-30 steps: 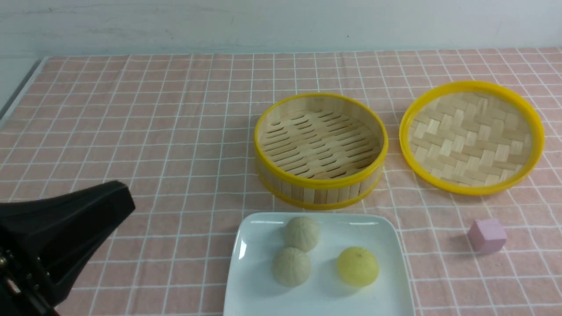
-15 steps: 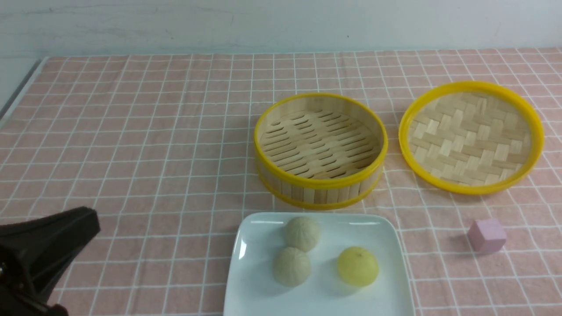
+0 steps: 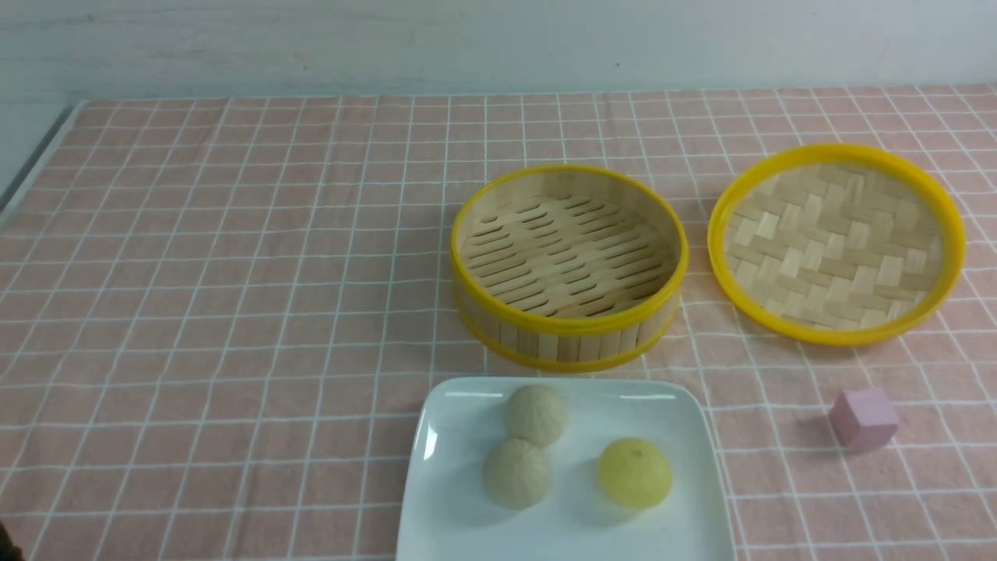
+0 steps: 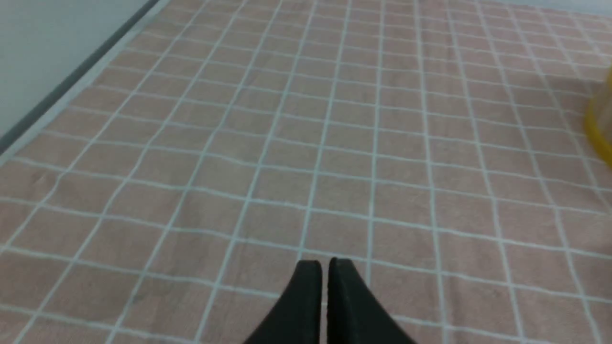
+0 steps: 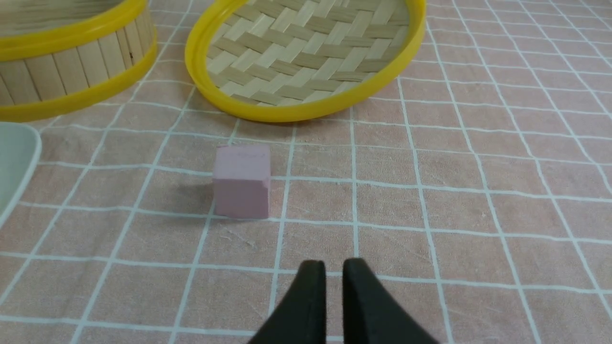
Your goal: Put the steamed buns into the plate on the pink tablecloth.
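Three steamed buns lie in the white plate (image 3: pixel 685 514) at the front centre of the pink tablecloth (image 3: pixel 234 273): two pale beige ones (image 3: pixel 535 414) (image 3: pixel 517 472) touching each other, and a yellow one (image 3: pixel 635 472) apart to their right. The plate's edge shows in the right wrist view (image 5: pixel 14 162). My left gripper (image 4: pixel 325 262) is shut and empty over bare cloth, far left of the plate; it is out of the front view. My right gripper (image 5: pixel 334 263) is shut and empty, just short of a pink cube.
An empty bamboo steamer basket (image 3: pixel 568 265) stands behind the plate, its woven lid (image 3: pixel 836 241) lying to its right. A small pink cube (image 3: pixel 863 418) sits right of the plate, also in the right wrist view (image 5: pixel 241 181). The table's left edge (image 4: pixel 71 86) runs beside the cloth.
My left arm has drawn back toward the front left corner and left the front view. The buns, plate, steamer, lid and cube have not moved.
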Robot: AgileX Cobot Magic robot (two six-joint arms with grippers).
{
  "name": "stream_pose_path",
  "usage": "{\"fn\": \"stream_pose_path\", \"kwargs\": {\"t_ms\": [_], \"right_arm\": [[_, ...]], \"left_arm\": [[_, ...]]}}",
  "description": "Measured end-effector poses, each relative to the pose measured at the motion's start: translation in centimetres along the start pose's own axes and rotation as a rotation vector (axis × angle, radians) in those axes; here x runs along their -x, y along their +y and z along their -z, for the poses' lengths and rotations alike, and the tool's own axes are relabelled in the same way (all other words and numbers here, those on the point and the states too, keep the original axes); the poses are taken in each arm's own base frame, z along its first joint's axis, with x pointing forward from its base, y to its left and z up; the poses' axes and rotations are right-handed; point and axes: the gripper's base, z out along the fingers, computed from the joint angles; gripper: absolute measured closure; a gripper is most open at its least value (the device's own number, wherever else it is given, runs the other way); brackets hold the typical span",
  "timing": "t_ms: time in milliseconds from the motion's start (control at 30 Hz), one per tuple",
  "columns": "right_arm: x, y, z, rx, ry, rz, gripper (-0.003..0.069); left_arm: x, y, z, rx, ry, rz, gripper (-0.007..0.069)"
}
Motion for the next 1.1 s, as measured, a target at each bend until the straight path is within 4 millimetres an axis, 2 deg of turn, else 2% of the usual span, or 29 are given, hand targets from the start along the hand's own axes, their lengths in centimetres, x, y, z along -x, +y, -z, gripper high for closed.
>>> {"fn": "stream_pose_path", "kwargs": {"t_ms": [133, 200, 1100], "right_arm": [[0.0, 0.0, 0.0, 0.0, 0.0, 0.0, 0.057], [0.0, 0.0, 0.0, 0.0, 0.0, 0.0, 0.0568], [0.0, 0.0, 0.0, 0.0, 0.0, 0.0, 0.0538]], "left_arm": [[-2.6, 0.4, -0.4, 0.02, 0.01, 0.006, 0.0572], [-3.0, 0.4, -0.6, 0.018, 0.012, 0.009, 0.0571], [-2.9, 0.1, -0.6, -0.029, 0.006, 0.005, 0.0547]]}}
